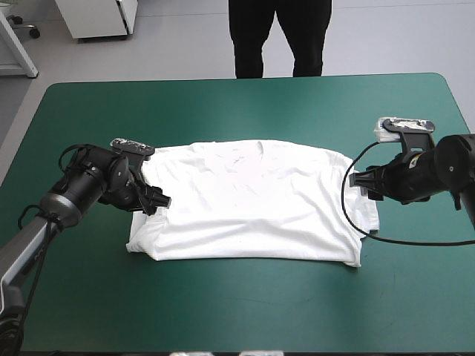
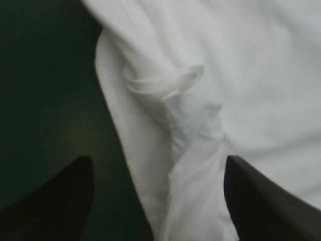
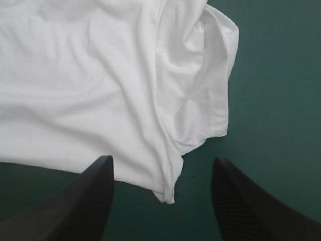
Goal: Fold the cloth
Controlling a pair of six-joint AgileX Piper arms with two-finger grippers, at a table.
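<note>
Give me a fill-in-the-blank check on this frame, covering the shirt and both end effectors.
1. The white short-sleeved T-shirt lies spread ____ on the teal-green table cover.
2. The left end effector, over the T-shirt's edge, is ____ (open or shut).
3. The right end effector, over the opposite edge, is ____ (open or shut).
4. The number of end effectors gripping the T-shirt is ____.
Missing words: flat; open; open; zero.
</note>
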